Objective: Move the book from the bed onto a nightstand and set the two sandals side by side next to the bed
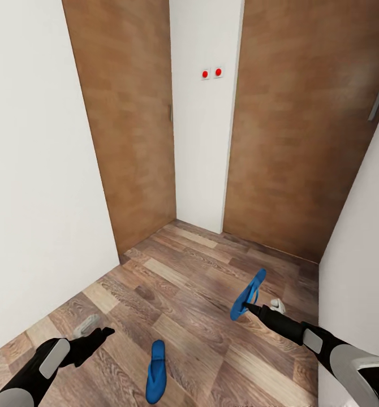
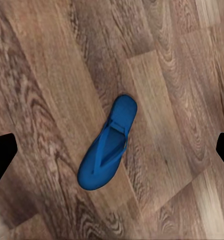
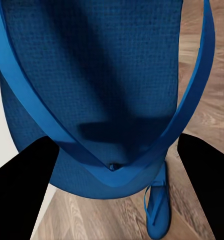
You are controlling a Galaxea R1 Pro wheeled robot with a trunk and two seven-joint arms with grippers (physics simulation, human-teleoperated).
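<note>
Head view: the right gripper (image 1: 247, 307) holds one blue sandal (image 1: 249, 294) aloft, apparently pinched; the other sandal (image 1: 155, 371) lies flat on the wood floor (image 1: 184, 282). Left wrist view: the left gripper (image 2: 112, 155), fingers spread wide and empty, hovers above that floor sandal (image 2: 107, 144). Right wrist view: the held sandal's (image 3: 91, 90) strap sits between the fingers.

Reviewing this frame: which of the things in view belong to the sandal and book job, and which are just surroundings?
Job:
- held sandal, lifted off the floor in the right gripper
- second sandal, flat on the floor
- left gripper, open and holding nothing

Surroundings:
- two wooden doors
- two red wall buttons
</note>
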